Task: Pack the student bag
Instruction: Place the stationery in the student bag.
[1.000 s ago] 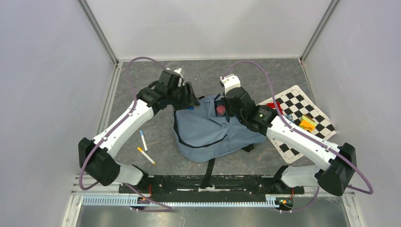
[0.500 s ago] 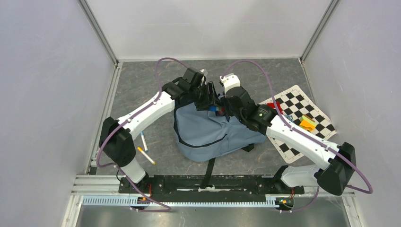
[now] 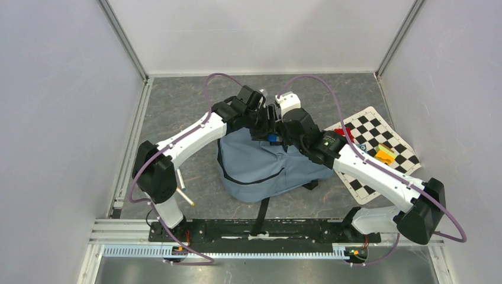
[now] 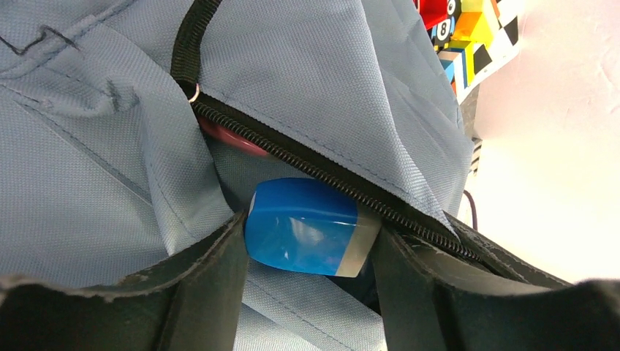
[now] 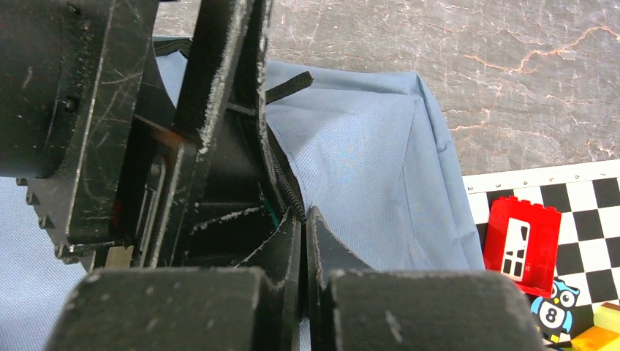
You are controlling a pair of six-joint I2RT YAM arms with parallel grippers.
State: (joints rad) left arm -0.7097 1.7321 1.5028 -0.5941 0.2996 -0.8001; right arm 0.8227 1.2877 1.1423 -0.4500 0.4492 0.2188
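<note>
Veined grey tabletop [image 3: 177,100], woven student bag [image 3: 260,165], glossy block [image 4: 303,235]

My student bag [image 3: 266,168], a large soft backpack of grey-blue fabric, lies slumped and crumpled on the table just left of the black-and-white checkered mat [image 3: 372,121]. Its black zipper [image 4: 329,175] is undone at the end farthest from me, level with the mat's far corner, and the mouth gapes onto dark lining. A black strap [image 3: 261,216] trails from its near side towards me. The zipper edge runs into the closed tips of my right gripper [image 5: 303,219], which pinch it.
</note>
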